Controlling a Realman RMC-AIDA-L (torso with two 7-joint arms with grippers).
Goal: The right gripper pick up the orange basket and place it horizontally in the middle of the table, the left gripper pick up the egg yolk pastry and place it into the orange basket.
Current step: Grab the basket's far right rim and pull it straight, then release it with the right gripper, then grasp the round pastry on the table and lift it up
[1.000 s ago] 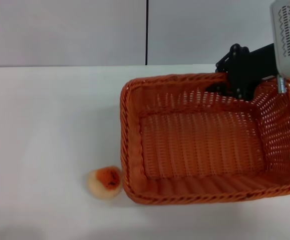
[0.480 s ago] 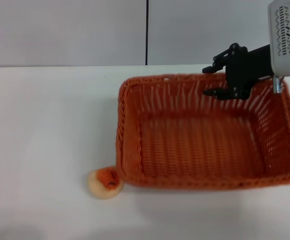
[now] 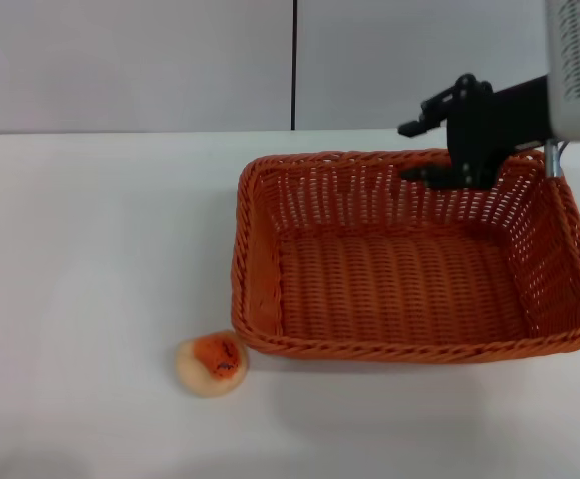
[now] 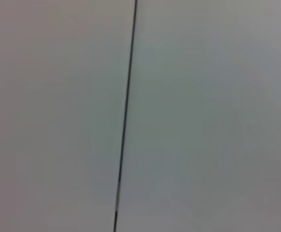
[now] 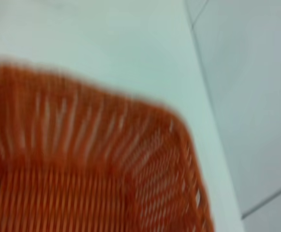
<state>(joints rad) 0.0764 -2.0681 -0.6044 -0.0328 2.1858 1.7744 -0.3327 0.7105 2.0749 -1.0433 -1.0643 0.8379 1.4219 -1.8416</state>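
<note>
Right gripper (image 3: 432, 148) hung open over the basket's (image 3: 409, 269) far rim; pastry (image 3: 211, 365) sat just off its near-left corner, the left arm's side

The right gripper (image 3: 416, 150) is a black jointed metal claw with angular linkages. Behind it sits a white-grey housing (image 3: 575, 62) perforated with rows of small slots, with a thin silver rod (image 3: 550, 160) beneath.

The orange basket (image 3: 409, 289) is woven of matt wicker, ribbed and rough, with a braided rim. Beneath it the table (image 3: 90, 249) is seen smooth, white, faintly sheened. Just beside the basket, the egg yolk pastry (image 3: 211, 365) looks soft and doughy.
</note>
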